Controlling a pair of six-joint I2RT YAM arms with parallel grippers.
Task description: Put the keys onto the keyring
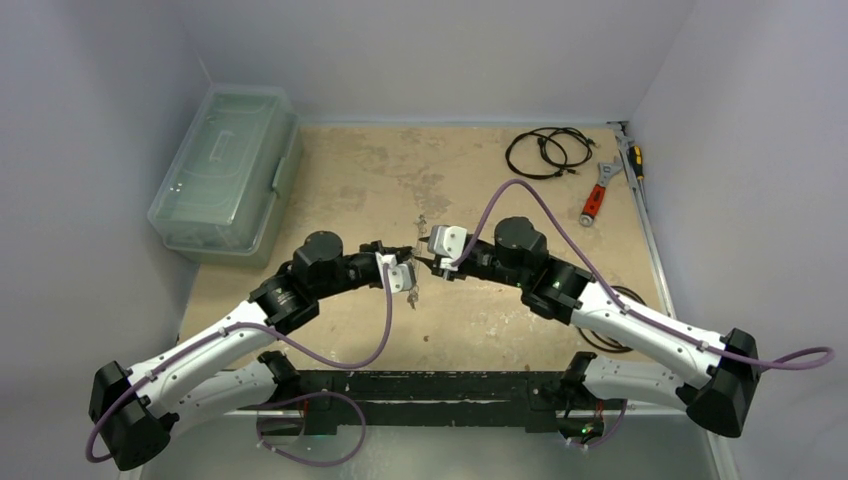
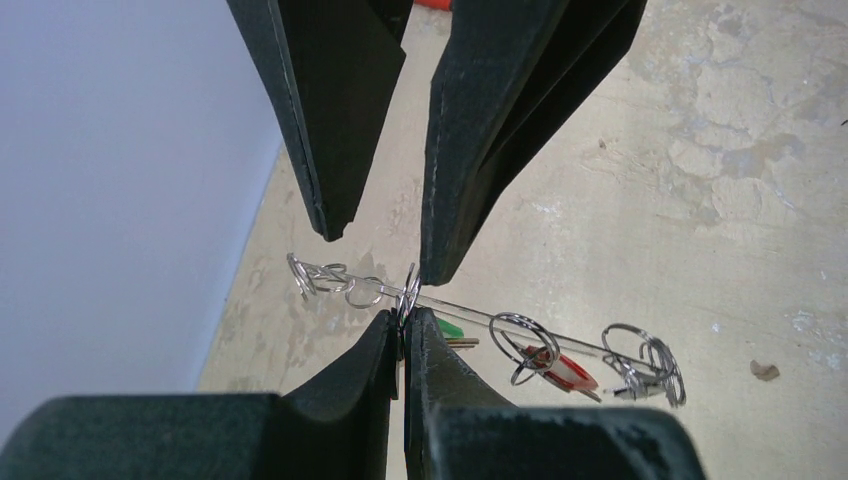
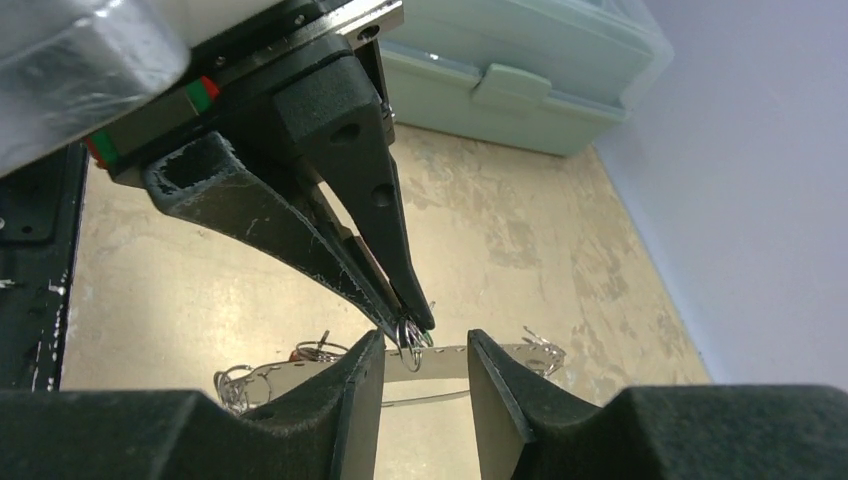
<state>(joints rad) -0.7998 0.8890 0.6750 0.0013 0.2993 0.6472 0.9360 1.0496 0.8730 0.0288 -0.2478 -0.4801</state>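
The keyring (image 2: 470, 316) is a flat silvery hoop, seen edge-on in the left wrist view, with small split rings along its rim. It also shows in the right wrist view (image 3: 520, 358) and, small, between the two grippers in the top view (image 1: 420, 225). My left gripper (image 2: 405, 318) is shut on one split ring (image 2: 409, 292) on the hoop. A red-tagged key (image 2: 562, 370) hangs from the hoop, and a green tag (image 2: 452, 328) shows just right of my left gripper's right finger. No black-tagged key is in view. My right gripper (image 3: 425, 345) is open, its fingers on either side of that split ring (image 3: 408, 338).
A clear plastic box (image 1: 225, 170) stands at the back left. Black cable coils (image 1: 545, 152), a red-handled wrench (image 1: 597, 195) and a screwdriver (image 1: 635, 160) lie at the back right. Grey walls close in the table on three sides.
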